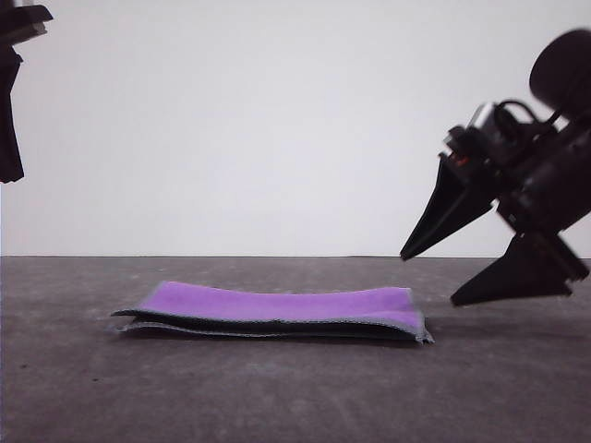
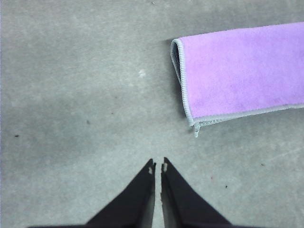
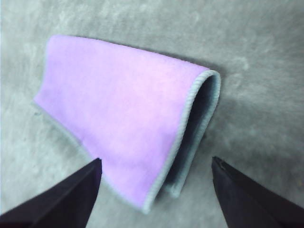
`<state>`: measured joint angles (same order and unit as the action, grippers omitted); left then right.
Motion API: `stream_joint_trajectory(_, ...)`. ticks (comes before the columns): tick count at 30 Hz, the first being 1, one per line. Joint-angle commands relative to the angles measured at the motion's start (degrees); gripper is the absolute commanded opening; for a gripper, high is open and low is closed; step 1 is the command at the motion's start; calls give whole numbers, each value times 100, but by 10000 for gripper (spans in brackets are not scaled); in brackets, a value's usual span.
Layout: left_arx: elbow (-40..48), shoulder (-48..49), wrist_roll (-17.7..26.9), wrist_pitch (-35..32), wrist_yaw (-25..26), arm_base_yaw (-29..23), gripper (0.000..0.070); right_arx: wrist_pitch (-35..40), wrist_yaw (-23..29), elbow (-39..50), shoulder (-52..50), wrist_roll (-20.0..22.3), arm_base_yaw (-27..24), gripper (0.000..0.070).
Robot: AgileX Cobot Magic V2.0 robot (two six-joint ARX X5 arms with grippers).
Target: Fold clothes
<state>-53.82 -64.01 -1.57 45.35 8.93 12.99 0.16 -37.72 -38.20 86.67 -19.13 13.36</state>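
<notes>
The clothes (image 1: 277, 309) lie folded on the grey table, purple face up, with the dark face and light grey edging showing along the near side. My right gripper (image 1: 427, 277) hovers open just off the cloth's right end, nothing between its black fingers. In the right wrist view the folded cloth (image 3: 123, 111) sits in front of the spread fingers (image 3: 61, 202), its doubled edge open toward them. My left gripper (image 2: 157, 167) is shut and empty, raised high at the far left (image 1: 11, 92), with the cloth's left end (image 2: 237, 76) off to one side of it.
The grey table (image 1: 295, 397) runs level in front of the cloth and to both sides. A plain white wall stands behind it.
</notes>
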Motion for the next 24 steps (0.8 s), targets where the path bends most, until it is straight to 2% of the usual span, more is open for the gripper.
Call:
stream_joint_trajectory(1, -57, -33, -47, -38, 9, 15, 4, 116, -42, -39, 244, -193, 25, 463)
stream_joint_trajectory(4, -57, -33, -46, -39, 9, 15, 4, 285, -146, -39, 514, -239, 29, 463)
stream_joint_trajectory(12, -57, -33, -45, -58, 9, 15, 4, 1006, -491, -50, 976, -716, 67, 463)
stream_joint_trajectory(19, -57, -33, -45, -145, 9, 15, 4, 1428, -619, -65, 1106, -993, 334, 454)
stream_joint_trajectory(21, -57, -33, -45, -150, 9, 15, 4, 1447, -620, -94, 1104, -1006, 382, 403)
stream_joint_trajectory(24, -57, -33, -45, -148, 9, 15, 4, 1447, -618, -129, 1104, -1006, 399, 169)
